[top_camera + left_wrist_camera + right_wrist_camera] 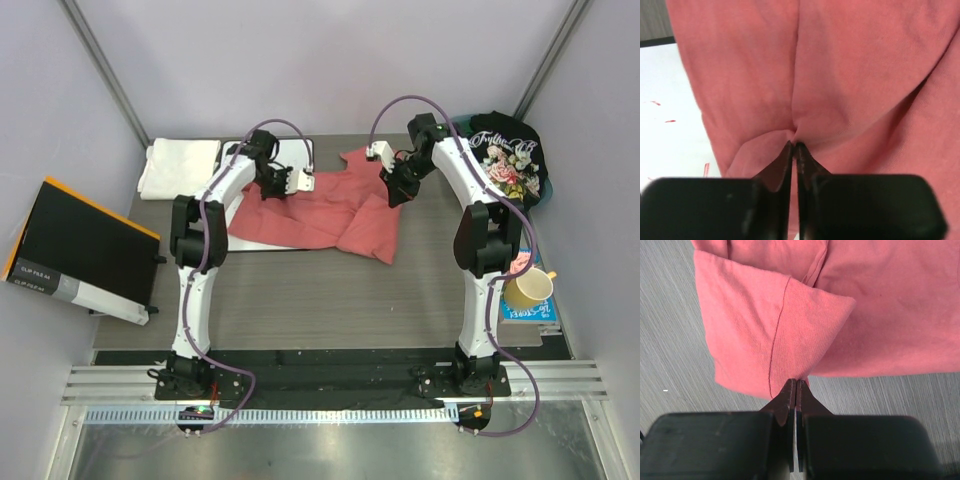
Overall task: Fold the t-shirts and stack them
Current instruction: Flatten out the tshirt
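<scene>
Grey tabletop, pale walls all round, and you've got the salmon-red shirt lying crumpled across the back middle, its left part draped over the whiteboard. Your left gripper has its jaws pinched tight on a fold of that red cloth. In the wrist view the fabric puckers right at the tips, with the red-marked board showing just to the left. Your right gripper is clamped too, nipping the shirt at the edge of a sleeve, with bare table beneath. So both arms have hold of the one garment, one on each side. How far in? Early to middle, I'd say. The white shirt sits folded at the back left corner, which reads as one done and the likely base of the stack. The red one is bunched and not yet a tidy fold. The black floral shirt lies in a heap at the back right, well apart from both grippers. That leaves you to finish this fold, set it on the white one, then do the black one from scratch.
</scene>
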`<state>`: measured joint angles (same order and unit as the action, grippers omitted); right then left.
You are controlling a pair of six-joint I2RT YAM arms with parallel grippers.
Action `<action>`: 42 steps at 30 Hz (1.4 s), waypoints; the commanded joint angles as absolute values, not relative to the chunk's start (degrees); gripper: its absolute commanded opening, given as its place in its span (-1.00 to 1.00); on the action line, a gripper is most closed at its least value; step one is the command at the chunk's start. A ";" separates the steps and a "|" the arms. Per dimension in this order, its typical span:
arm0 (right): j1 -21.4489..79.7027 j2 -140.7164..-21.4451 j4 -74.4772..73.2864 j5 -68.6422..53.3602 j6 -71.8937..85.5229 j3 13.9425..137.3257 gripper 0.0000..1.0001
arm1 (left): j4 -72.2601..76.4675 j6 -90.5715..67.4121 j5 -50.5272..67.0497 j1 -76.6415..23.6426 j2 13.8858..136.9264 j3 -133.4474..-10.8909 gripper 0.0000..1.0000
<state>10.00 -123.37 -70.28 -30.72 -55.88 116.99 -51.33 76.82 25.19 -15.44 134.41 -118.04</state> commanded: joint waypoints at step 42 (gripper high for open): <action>2.72 -90.27 -68.85 -39.54 -70.21 94.41 -0.98 | -57.02 82.26 18.19 -11.78 86.93 -86.58 -0.99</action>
<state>3.51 -93.21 -44.03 -33.39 -59.02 101.84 -33.43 76.71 10.46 -12.88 92.42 -91.22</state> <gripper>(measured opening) 0.023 0.003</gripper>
